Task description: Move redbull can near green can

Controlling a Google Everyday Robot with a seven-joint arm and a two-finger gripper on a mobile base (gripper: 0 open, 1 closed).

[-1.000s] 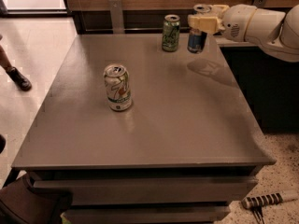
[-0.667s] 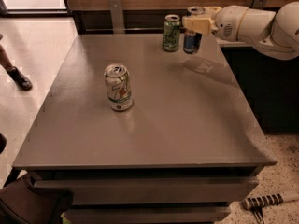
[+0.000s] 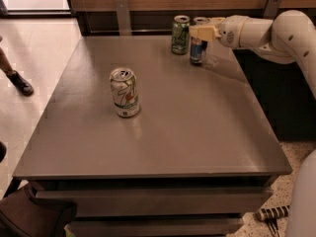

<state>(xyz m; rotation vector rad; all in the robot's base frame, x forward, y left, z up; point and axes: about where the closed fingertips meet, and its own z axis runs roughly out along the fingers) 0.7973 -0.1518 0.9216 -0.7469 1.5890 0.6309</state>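
Note:
The redbull can (image 3: 198,52), slim and blue-and-silver, stands upright at the far right of the grey table (image 3: 163,132), just right of the green can (image 3: 180,35) with a small gap between them. The green can is dark green with pale lettering and a silver top, near the table's back edge. My gripper (image 3: 202,32) reaches in from the right and is shut on the upper part of the redbull can, just below its visible top. I cannot tell whether the can's base touches the table.
A wider white-silver can (image 3: 124,93) with a green-red logo stands left of the table's middle. A wooden wall with metal brackets (image 3: 122,15) runs behind the table. A person's shoe (image 3: 19,83) is on the floor at left.
My gripper has carried the redbull can leftward and lower, so it is now closer beside the green can. The other two cans have not moved.

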